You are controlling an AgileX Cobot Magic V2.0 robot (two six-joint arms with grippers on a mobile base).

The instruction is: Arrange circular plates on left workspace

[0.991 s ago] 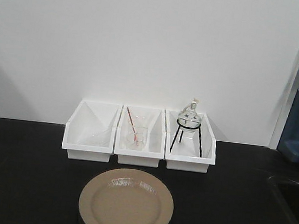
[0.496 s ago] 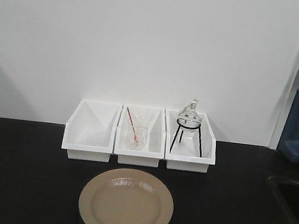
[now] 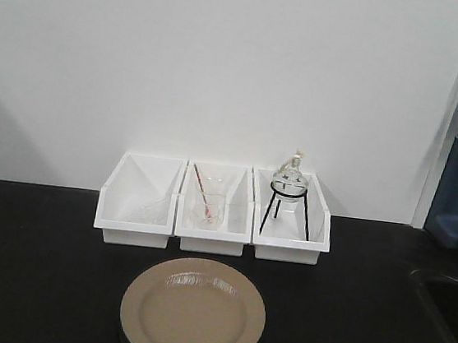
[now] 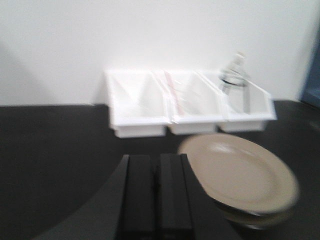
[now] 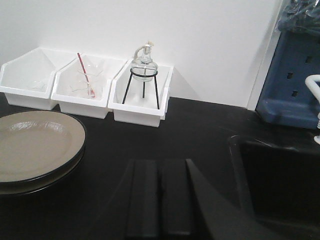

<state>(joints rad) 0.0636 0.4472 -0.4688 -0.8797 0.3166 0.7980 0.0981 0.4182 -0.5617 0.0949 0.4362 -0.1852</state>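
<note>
Front view, stacked plates (image 3: 193, 313) on black bench (image 3: 28, 264), white wall (image 3: 225, 63) behind, both jaws closed, empty

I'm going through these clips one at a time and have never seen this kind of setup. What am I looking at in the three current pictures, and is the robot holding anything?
It is a two-armed robot, each arm ending in a two-fingered gripper. One picture looks straight at the bench from the front; the other two come from cameras on the wrists, so the dark blocks at their lower edges are the left gripper and right gripper. Both look shut and hold nothing.

On the black bench top two tan plates lie stacked. Behind them stand three white bins: the middle one holds a glass beaker with a red rod, the right one a round glass flask on a black tripod. A sunken sink lies to the right.
</note>
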